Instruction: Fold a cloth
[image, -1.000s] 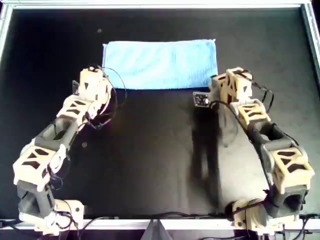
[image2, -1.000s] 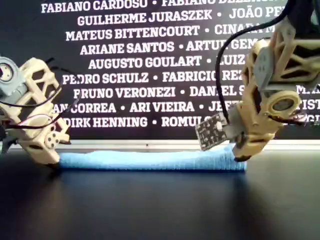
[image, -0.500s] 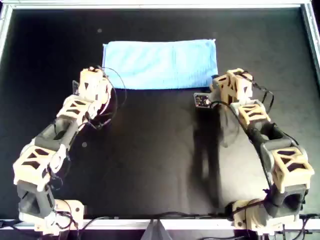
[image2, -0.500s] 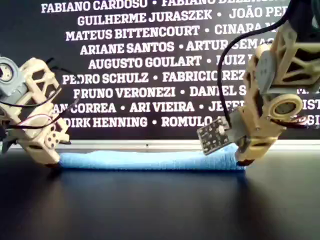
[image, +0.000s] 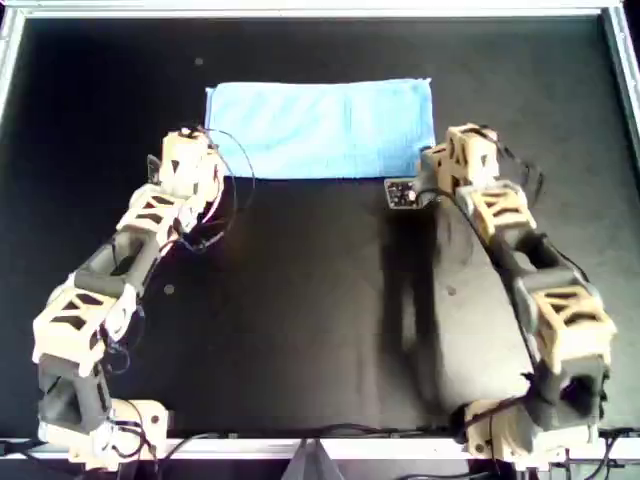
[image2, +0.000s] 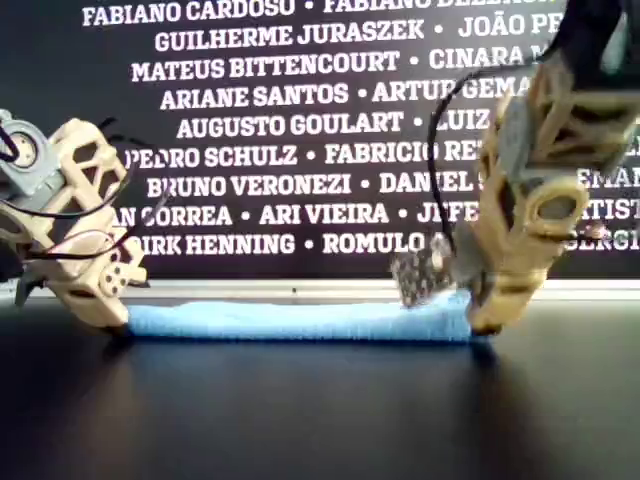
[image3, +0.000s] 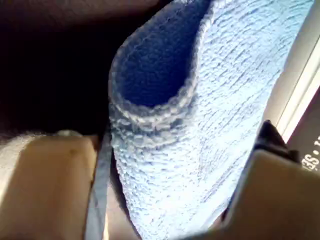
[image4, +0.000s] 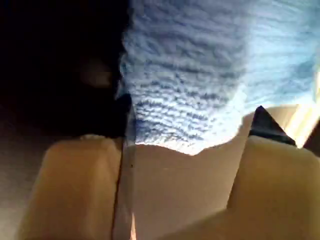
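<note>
From overhead I see the cloth (image: 320, 128) lying as a folded light blue rectangle on the black tabletop (image: 300, 300), toward the far side, its long edges running across the view. My left claw (image: 188, 160) sits at the cloth's near corner on the overhead view's left, and my right claw (image: 450, 165) at the near corner on the overhead view's right. In the exterior view the cloth (image2: 300, 320) reads as a low, flat blue band on the tabletop (image2: 300, 410), with the left claw (image2: 105, 310) down at its end on the exterior view's left and the right claw (image2: 485, 315) down at its end on the exterior view's right, both touching or almost touching the surface. Through the left wrist view the cloth (image3: 200, 125) fills the gap between the two tan fingers (image3: 45, 180), its doubled edge curling open into a loop just ahead; the jaws stand apart with the fabric between them, and I cannot tell whether they are pinching it. The right wrist view shows the cloth (image4: 200, 85) lying across the spread between its fingers (image4: 80, 185), again apart, with the grip unclear. A small circuit board (image: 402, 194) hangs beside the right claw.
</note>
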